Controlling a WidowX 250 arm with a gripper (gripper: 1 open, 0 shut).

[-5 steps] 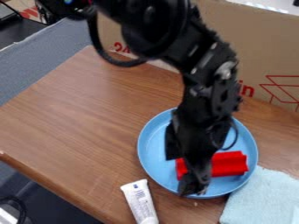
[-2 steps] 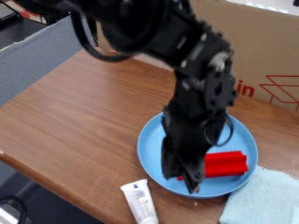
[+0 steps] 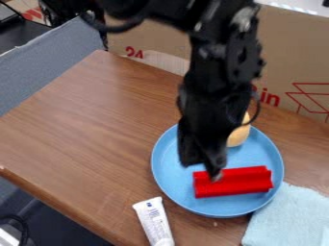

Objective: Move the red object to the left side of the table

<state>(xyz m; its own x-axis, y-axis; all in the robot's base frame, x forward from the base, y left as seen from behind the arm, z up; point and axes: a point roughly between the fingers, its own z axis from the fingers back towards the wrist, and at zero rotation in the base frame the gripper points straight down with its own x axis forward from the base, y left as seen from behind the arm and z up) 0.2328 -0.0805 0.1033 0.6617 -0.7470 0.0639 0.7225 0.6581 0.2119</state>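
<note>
Both fingers (image 3: pixel 211 170) were raised above the left end of the red object (image 3: pixel 244 183), over the blue plate (image 3: pixel 167 154) on the worktop (image 3: pixel 90 115).

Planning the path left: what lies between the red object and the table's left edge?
In the camera view: the blue plate that the red object lies on, partly hidden by the arm, then bare table.
</note>
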